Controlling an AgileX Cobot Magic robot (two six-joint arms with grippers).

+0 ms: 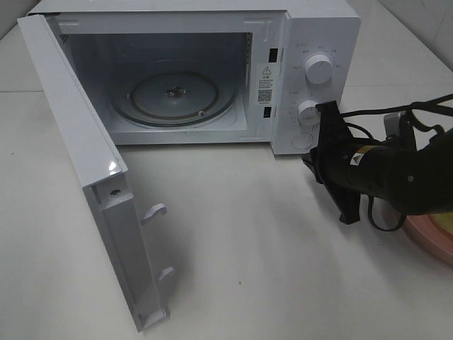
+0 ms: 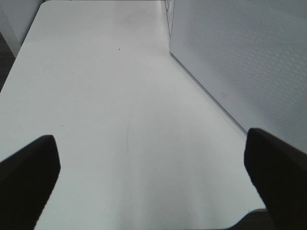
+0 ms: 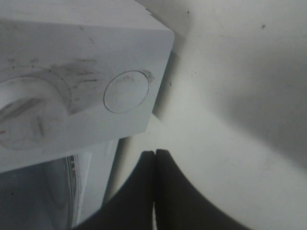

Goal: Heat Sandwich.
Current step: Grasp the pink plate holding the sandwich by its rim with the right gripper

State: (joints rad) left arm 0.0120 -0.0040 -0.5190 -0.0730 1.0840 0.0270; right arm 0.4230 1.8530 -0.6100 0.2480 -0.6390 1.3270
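Note:
The white microwave [image 1: 311, 28] stands at the back with its door [image 1: 78, 163] swung wide to the left. Its glass turntable [image 1: 152, 99] is bare. My right gripper [image 1: 311, 164] is shut with nothing in it, its tips just off the microwave's lower right front corner. In the right wrist view the right gripper [image 3: 154, 153] shows its fingers pressed together below the round door button [image 3: 125, 91]. The sandwich is almost all hidden behind my right arm; only a pale yellowish sliver [image 1: 442, 223] shows on the pink plate [image 1: 428, 248]. My left gripper [image 2: 148, 139] is open over bare table.
Two knobs [image 1: 318, 69] [image 1: 308, 110] sit on the control panel above the button. Black cables [image 1: 396, 113] trail from the right arm. In the left wrist view a white dotted panel [image 2: 240, 57] of the microwave rises beside the table [image 2: 105, 96]; the table's near edge is close.

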